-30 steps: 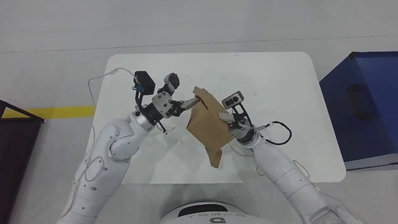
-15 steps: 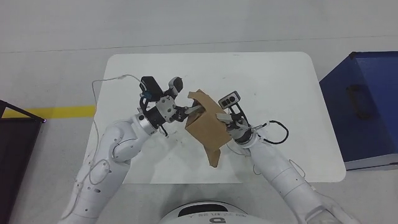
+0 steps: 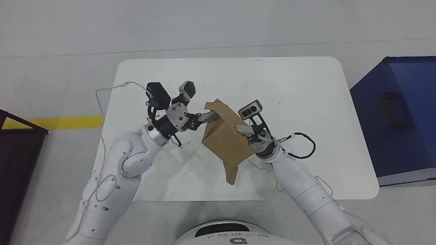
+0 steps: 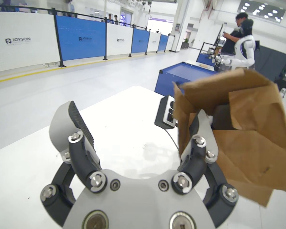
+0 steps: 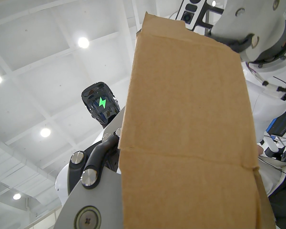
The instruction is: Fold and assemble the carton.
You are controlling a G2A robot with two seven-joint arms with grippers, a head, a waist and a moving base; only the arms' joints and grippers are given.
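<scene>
The brown carton (image 3: 225,139) is half-formed and tilted over the middle of the white table (image 3: 300,88), with a loose flap (image 3: 231,171) hanging toward the front edge. My left gripper (image 3: 199,118) is at the carton's upper left corner. It stands open (image 4: 135,115), and one finger (image 4: 201,129) lies against the edge flap of the carton (image 4: 247,144) while the other is free. My right gripper (image 3: 246,135) is on the carton's right side, shut on a panel (image 5: 188,120) that hides its fingertips.
A blue bin (image 3: 402,129) stands off the table's right side and a dark frame (image 3: 17,170) off its left. A thin white cable (image 3: 116,88) runs from the left wrist along the left arm. A black cable loop (image 3: 303,146) hangs by the right forearm.
The carton has stayed in about the same place in the right gripper. The left wrist swung a little while its gripper kept to the carton's upper corner.
</scene>
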